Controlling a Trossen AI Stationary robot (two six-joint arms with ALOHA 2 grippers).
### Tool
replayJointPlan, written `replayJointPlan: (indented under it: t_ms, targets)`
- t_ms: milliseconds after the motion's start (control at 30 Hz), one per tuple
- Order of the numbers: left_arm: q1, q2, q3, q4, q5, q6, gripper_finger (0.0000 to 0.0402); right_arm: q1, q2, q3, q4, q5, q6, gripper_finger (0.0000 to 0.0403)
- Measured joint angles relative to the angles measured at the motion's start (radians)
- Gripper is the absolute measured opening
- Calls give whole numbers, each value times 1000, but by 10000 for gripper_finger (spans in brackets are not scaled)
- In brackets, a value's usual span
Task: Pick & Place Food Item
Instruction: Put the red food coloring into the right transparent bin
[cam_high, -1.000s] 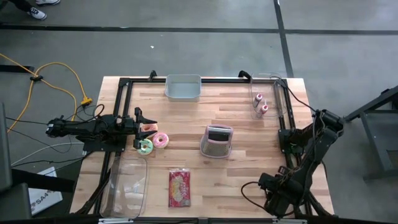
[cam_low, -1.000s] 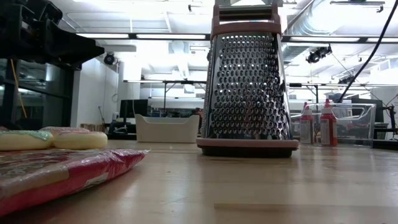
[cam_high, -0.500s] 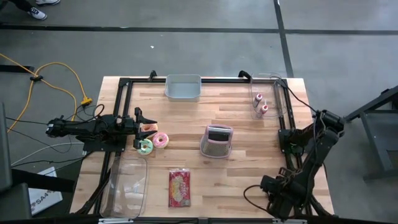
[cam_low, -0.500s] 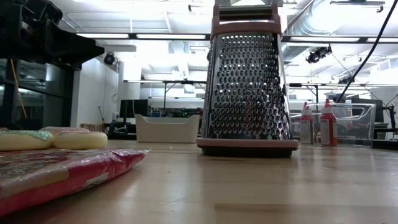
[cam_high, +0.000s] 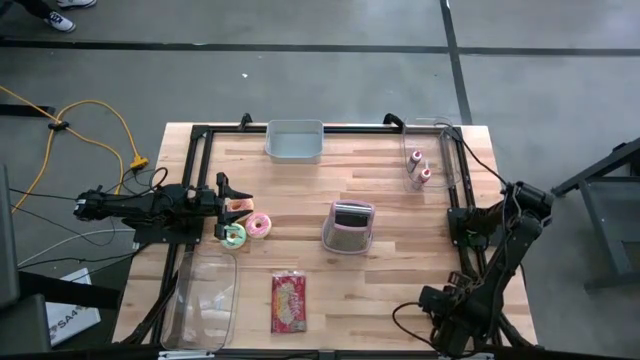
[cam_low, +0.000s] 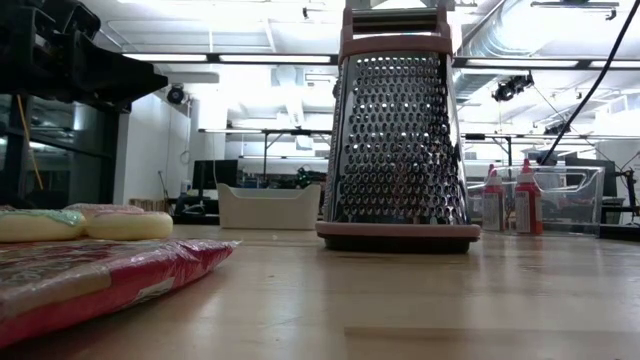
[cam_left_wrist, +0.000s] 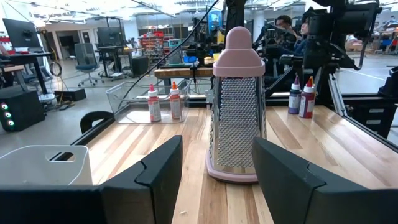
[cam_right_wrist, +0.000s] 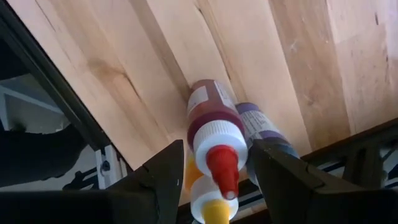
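Three frosted donuts, one peach, one pink (cam_high: 260, 225) and one green (cam_high: 233, 236), lie on the table just beside my left gripper (cam_high: 236, 196). That gripper is open and level, and in its wrist view (cam_left_wrist: 215, 152) nothing sits between its fingers. A pink snack packet (cam_high: 288, 302) lies flat near the front edge. My right gripper (cam_right_wrist: 216, 147) points down at the table's near right corner (cam_high: 447, 322). It is open, with its fingers on either side of a red-capped sauce bottle (cam_right_wrist: 211, 124). This bottle stands among a yellow-tipped bottle (cam_right_wrist: 208, 211) and a purple-labelled bottle (cam_right_wrist: 258, 130). My right gripper comes from above with one finger on each side of the red-capped bottle's white collar (cam_right_wrist: 217, 138). Whether the fingers (cam_right_wrist: 168, 180) touch the collar, I cannot tell. The bottle's base shows down at table level beside the other bottles.
A pink-framed box grater (cam_high: 349, 227) stands mid-table. A grey bin (cam_high: 295, 140) sits at the far edge. A clear tub (cam_high: 205, 300) is at the near left. Another clear tub (cam_high: 447, 150) at the far right holds two bottles (cam_high: 419, 168). A black frame rail (cam_right_wrist: 56, 99) runs beside the bottles.
My right arm has crept a little toward the table's near edge and sunk slightly. Its fingers keep the same gap.
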Motion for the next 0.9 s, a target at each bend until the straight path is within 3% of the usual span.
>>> replayJointPlan:
  t_ms: [167, 500, 900]
  targets:
    - [0, 0, 0, 0, 0, 0, 188, 0, 0, 0, 1, 1, 0, 171]
    - [0, 0, 0, 0, 0, 0, 188, 0, 0, 0, 8, 4, 0, 117]
    - [0, 0, 0, 0, 0, 0, 188, 0, 0, 1, 11, 10, 0, 110]
